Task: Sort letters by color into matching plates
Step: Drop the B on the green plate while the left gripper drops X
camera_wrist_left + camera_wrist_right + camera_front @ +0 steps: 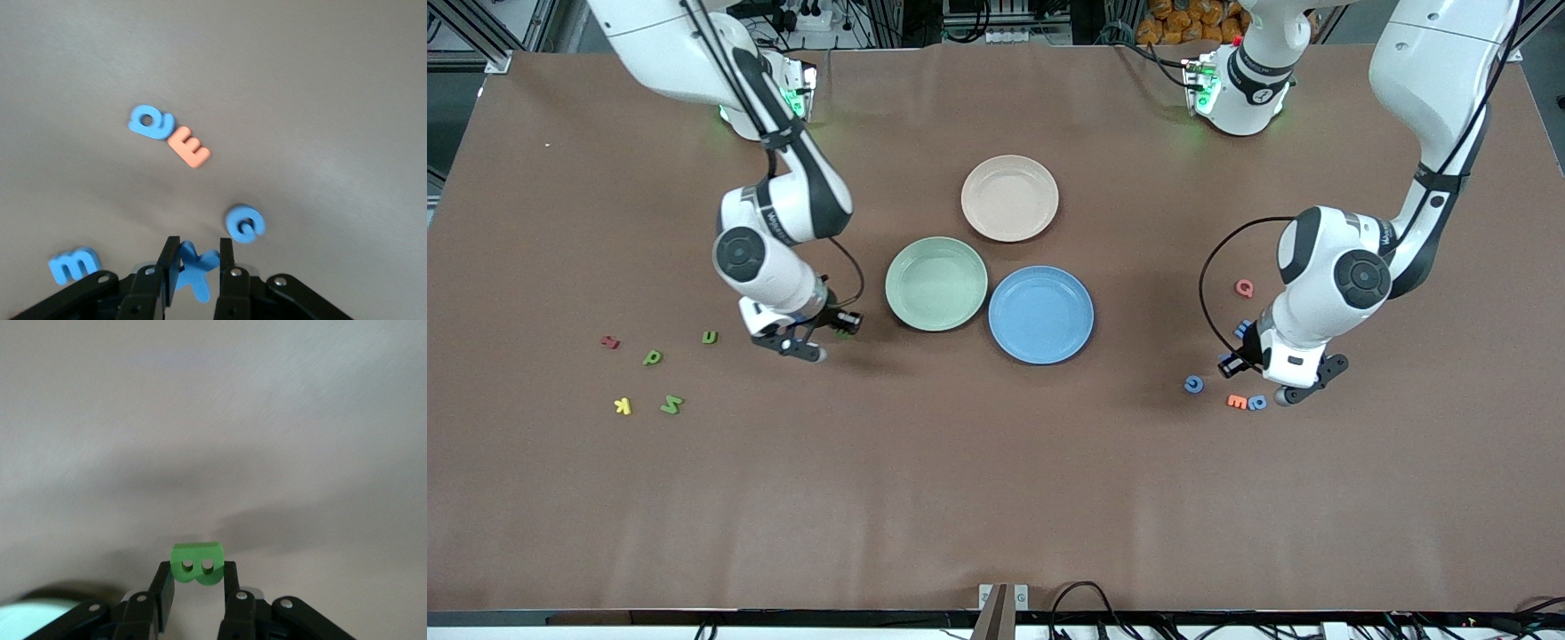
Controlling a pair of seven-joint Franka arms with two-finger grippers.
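Note:
My right gripper (843,324) is shut on a green letter B (195,563), held at the fingertips just above the table beside the mint green plate (935,284), on its right-arm side. My left gripper (1232,363) is shut on a blue letter X (198,270) low over the table among loose letters. The blue plate (1040,314) lies beside the mint plate. Green letters u (710,337), p (653,357) and Z (671,404) lie toward the right arm's end. Blue C (1193,384), blue Q (1257,403) and blue m (73,264) lie by the left gripper.
A beige-pink plate (1009,197) lies farther from the front camera than the two other plates. An orange E (1237,401) touches the blue Q. A red G (1244,287) lies near the left arm. A red letter (610,341) and a yellow K (623,406) lie among the green letters.

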